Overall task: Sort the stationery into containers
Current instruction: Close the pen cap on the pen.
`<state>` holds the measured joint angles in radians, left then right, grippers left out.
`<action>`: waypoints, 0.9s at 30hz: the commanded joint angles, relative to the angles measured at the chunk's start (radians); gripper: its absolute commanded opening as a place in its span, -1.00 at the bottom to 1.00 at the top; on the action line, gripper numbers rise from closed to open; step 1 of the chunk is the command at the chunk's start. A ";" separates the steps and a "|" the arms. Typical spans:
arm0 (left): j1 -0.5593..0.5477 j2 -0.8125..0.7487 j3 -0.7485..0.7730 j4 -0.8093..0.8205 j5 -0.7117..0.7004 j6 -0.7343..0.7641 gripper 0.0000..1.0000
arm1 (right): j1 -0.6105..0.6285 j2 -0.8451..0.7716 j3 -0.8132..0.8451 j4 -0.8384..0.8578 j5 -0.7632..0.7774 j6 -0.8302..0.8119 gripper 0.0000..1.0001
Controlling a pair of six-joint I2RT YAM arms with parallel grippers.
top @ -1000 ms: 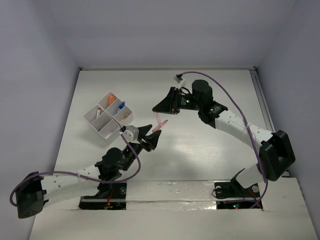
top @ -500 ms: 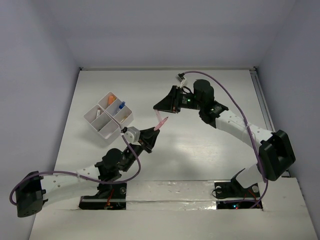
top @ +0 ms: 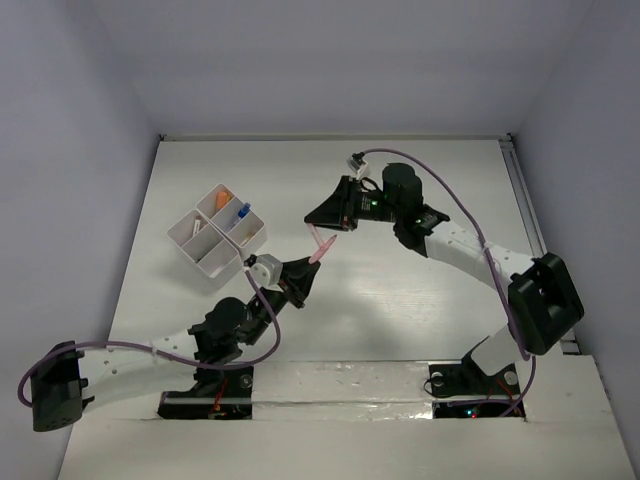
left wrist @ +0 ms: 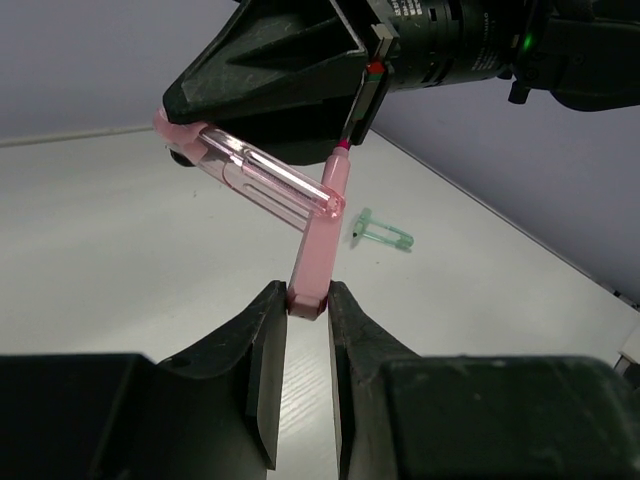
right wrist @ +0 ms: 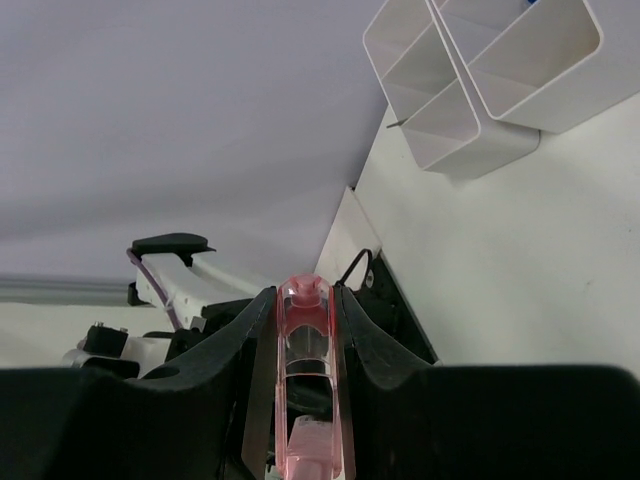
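At the centre of the overhead view both arms meet above the white table [top: 400, 300], with two items between them. The left gripper [left wrist: 307, 300] has its fingers pressed together on the lower end of an opaque pink marker-like stick [left wrist: 320, 235], which rises steeply towards the top of the left wrist view. The right gripper [right wrist: 305, 300] pinches a translucent pink plastic tube [left wrist: 260, 175] lengthwise between its fingers. In the left wrist view the tube crosses the stick near its upper end, and we cannot tell whether the two are joined or only touching.

We judge both pieces light, rigid and smooth. They should not bend under a pinch, but they could slide or pivot if gripped near a tip. We would take the stick around its mid-length, across its flat sides, for better control. The thin-walled tube may crack if squeezed hard.

The white plastic compartment tray [top: 215, 263] sits at centre left of the overhead view, close to the left gripper, with small orange and blue pieces already inside. A small green clear piece [left wrist: 385, 232] lies on the table at centre right of the left wrist view.
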<state>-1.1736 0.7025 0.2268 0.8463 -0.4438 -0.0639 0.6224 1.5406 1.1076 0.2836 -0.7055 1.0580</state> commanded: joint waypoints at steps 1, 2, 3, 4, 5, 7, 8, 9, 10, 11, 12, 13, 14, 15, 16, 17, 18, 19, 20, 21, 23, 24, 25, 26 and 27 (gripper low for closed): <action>-0.027 -0.032 0.069 0.024 -0.007 -0.036 -1.00 | -0.013 0.009 -0.040 0.080 0.006 0.014 -0.70; -0.027 -0.037 0.071 0.014 -0.018 -0.049 -1.00 | -0.013 0.001 -0.052 0.097 0.012 0.020 -0.70; -0.027 -0.047 0.072 -0.021 -0.060 -0.086 -1.00 | -0.022 -0.005 -0.066 0.103 0.032 0.022 -0.69; -0.027 -0.055 0.075 -0.038 -0.082 -0.106 -1.00 | -0.023 -0.016 -0.081 0.109 0.049 0.022 -0.69; -0.027 -0.063 0.074 -0.053 -0.102 -0.128 -1.00 | -0.023 -0.043 -0.110 0.112 0.067 0.017 -0.69; -0.027 -0.095 0.053 -0.062 -0.156 -0.190 -1.00 | -0.023 -0.080 -0.150 0.135 0.138 0.020 -0.68; -0.027 -0.103 0.049 -0.062 -0.165 -0.203 -1.00 | -0.023 -0.100 -0.188 0.149 0.156 0.023 -0.68; -0.027 -0.109 0.045 -0.062 -0.173 -0.212 -1.00 | -0.023 -0.138 -0.207 0.169 0.205 0.022 -0.68; -0.027 -0.106 0.045 -0.062 -0.188 -0.224 -1.00 | -0.023 -0.160 -0.228 0.183 0.233 0.022 -0.67; -0.027 -0.103 0.046 -0.059 -0.194 -0.224 -1.00 | -0.023 -0.181 -0.253 0.201 0.257 0.026 -0.66; -0.027 -0.094 0.046 -0.049 -0.200 -0.224 -1.00 | -0.023 -0.203 -0.296 0.231 0.300 0.031 -0.66; -0.027 -0.089 0.048 -0.043 -0.208 -0.221 -1.00 | -0.023 -0.242 -0.314 0.242 0.322 0.030 -0.65; -0.027 -0.081 0.049 -0.035 -0.214 -0.218 -1.00 | -0.023 -0.263 -0.333 0.261 0.334 0.027 -0.64; -0.027 -0.074 0.051 -0.027 -0.219 -0.217 -1.00 | -0.023 -0.276 -0.356 0.265 0.340 0.027 -0.64; -0.027 -0.069 0.054 -0.024 -0.231 -0.218 -1.00 | -0.023 -0.301 -0.362 0.263 0.340 0.025 -0.61; -0.027 -0.066 0.055 -0.021 -0.239 -0.217 -1.00 | -0.023 -0.310 -0.368 0.252 0.337 0.017 -0.60; -0.027 -0.060 0.062 -0.016 -0.245 -0.208 -1.00 | -0.023 -0.326 -0.379 0.240 0.319 0.008 -0.59; -0.027 -0.055 0.062 -0.015 -0.243 -0.208 -1.00 | -0.023 -0.326 -0.384 0.239 0.305 0.008 -0.58; -0.027 -0.052 0.071 -0.013 -0.240 -0.203 -1.00 | -0.023 -0.344 -0.391 0.227 0.298 0.005 -0.57; -0.027 -0.041 0.074 -0.010 -0.236 -0.192 -1.00 | -0.023 -0.352 -0.400 0.212 0.290 -0.001 -0.57; -0.027 -0.032 0.082 0.002 -0.211 -0.179 -1.00 | -0.023 -0.370 -0.426 0.201 0.281 -0.012 -0.57; -0.027 -0.018 0.086 0.005 -0.205 -0.171 -1.00 | -0.023 -0.376 -0.428 0.175 0.279 -0.027 -0.57; -0.027 -0.011 0.094 0.005 -0.191 -0.168 -1.00 | -0.023 -0.379 -0.431 0.166 0.279 -0.033 -0.57; -0.027 -0.003 0.095 0.007 -0.184 -0.163 -1.00 | -0.023 -0.384 -0.433 0.155 0.276 -0.044 -0.57; -0.027 0.008 0.098 0.011 -0.174 -0.160 -1.00 | -0.023 -0.387 -0.433 0.151 0.270 -0.049 -0.57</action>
<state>-1.2049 0.7025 0.2535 0.7284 -0.6079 -0.2367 0.6006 1.1782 0.6891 0.4706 -0.4030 1.0843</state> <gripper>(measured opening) 0.156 0.309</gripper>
